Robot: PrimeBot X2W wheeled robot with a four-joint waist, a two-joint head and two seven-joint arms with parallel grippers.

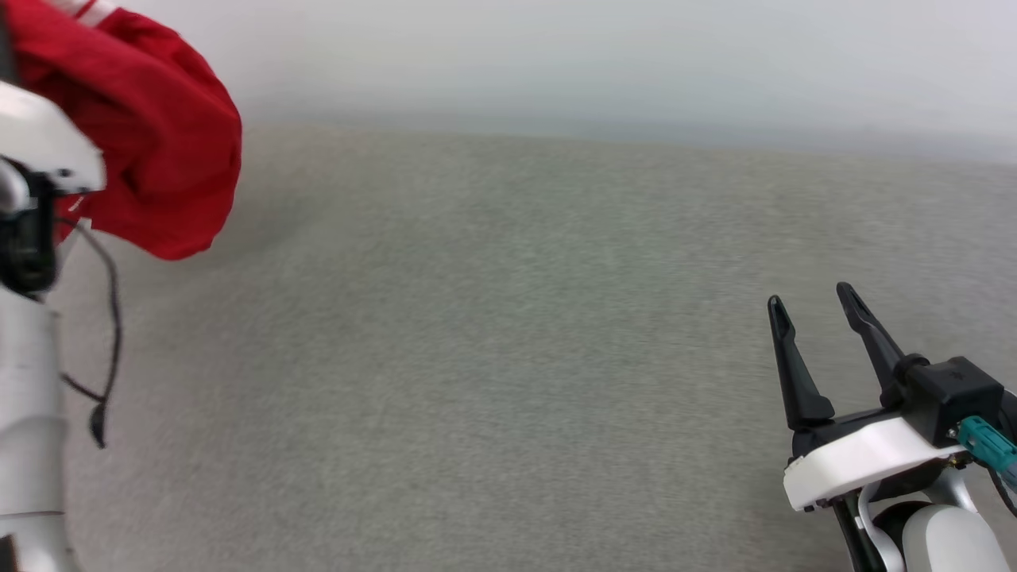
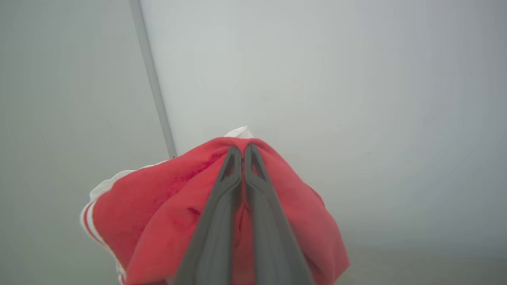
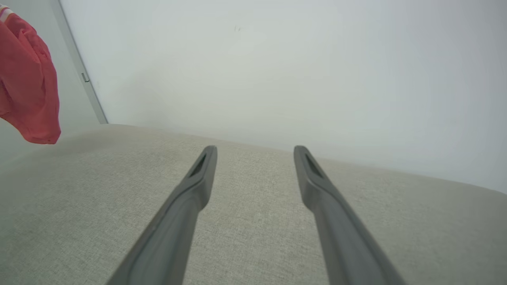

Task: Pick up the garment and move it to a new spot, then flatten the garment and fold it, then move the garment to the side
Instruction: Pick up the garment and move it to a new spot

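The garment (image 1: 159,143) hangs bunched in the air at the upper left of the head view, a red lump of soft cloth with a sliver of white at its top. It is over the far left part of the worktop (image 1: 508,357), and its lowest fold appears to be clear of the grey woven surface, where a faint shadow lies beneath it. In the left wrist view the garment (image 2: 166,206) drapes down on both sides of the left gripper (image 2: 241,150). Its two dark fingers (image 2: 222,198) are clenched together on a fold of the red cloth, and a white sleeve edge with red-and-white striped trim shows at the lower left. In the right wrist view the garment (image 3: 27,87) shows at the far left edge, in front of a pale wall (image 3: 277,59) and beside a thin grey upright strip (image 3: 79,71). The right gripper (image 1: 809,298) is well apart from the garment, low at the right over bare worktop. Its fingers (image 3: 190,198) are spread wide and grasp nothing.
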